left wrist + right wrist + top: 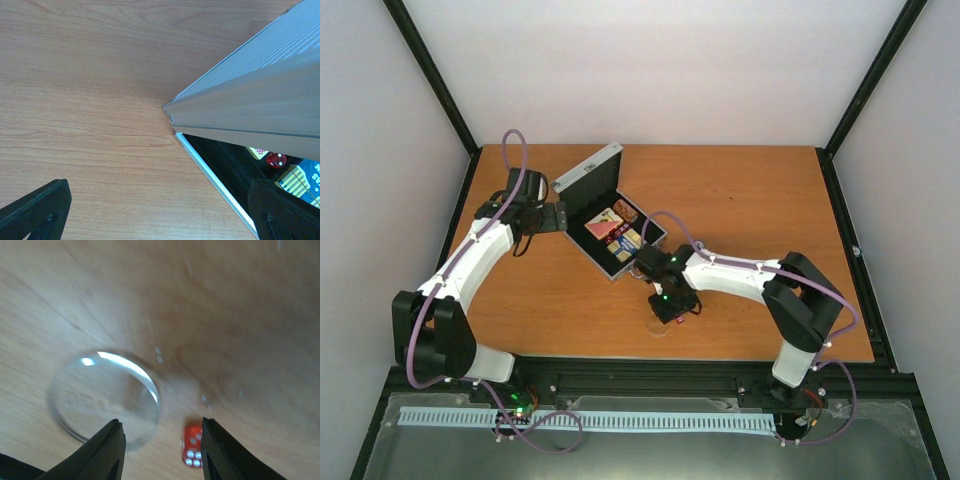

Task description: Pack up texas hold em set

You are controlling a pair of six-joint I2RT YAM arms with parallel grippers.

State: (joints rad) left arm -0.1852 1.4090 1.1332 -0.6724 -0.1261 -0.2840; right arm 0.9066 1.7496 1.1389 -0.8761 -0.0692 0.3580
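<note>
Right gripper [161, 440], jaws half open and empty, over a clear round plastic disc [102, 395] and a tiny red die [192, 445]. Left gripper [159, 200], jaws wide, at the raised lid [260, 90] of the silver aluminium case [592, 240].

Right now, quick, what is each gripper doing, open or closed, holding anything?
Left gripper: open, holding nothing.
Right gripper: open, holding nothing, above the clear disc and red die.

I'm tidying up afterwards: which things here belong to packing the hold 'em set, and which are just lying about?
Belongs: silver case, red-white deck, blue-yellow deck, die in the case; clear disc and loose die, both on the table.
Just there: white slotted strip.
</note>
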